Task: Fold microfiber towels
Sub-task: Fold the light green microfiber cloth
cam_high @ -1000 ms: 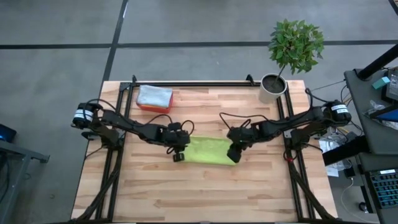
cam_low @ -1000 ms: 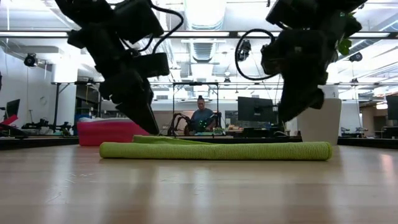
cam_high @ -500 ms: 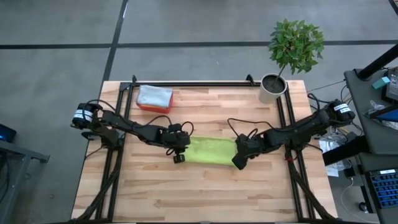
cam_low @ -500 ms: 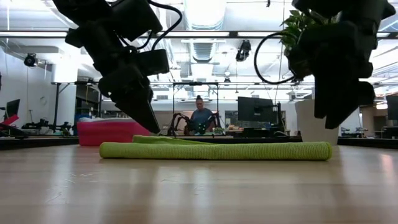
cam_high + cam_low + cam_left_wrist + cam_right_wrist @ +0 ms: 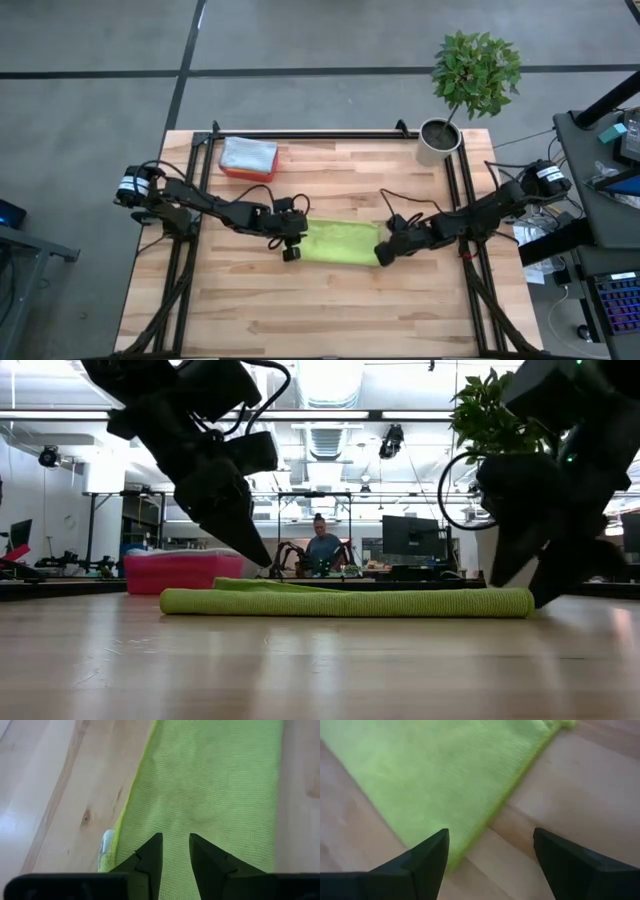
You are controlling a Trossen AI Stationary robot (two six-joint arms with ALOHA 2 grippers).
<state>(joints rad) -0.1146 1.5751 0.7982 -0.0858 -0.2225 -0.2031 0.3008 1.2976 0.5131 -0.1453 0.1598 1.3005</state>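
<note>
My right gripper [image 5: 380,256] has just spread wide and dropped beside the right end of the folded lime green towel [image 5: 338,243] at frame centre, ready to pinch, while my left gripper [image 5: 292,250] hovers narrow.

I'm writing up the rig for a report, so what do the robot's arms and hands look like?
Both arms are dark, slim and jointed, with black cables looping alongside and a white band near each base. The left hand and right hand each end in two black, wedge-shaped fingers tapering to points.
</note>
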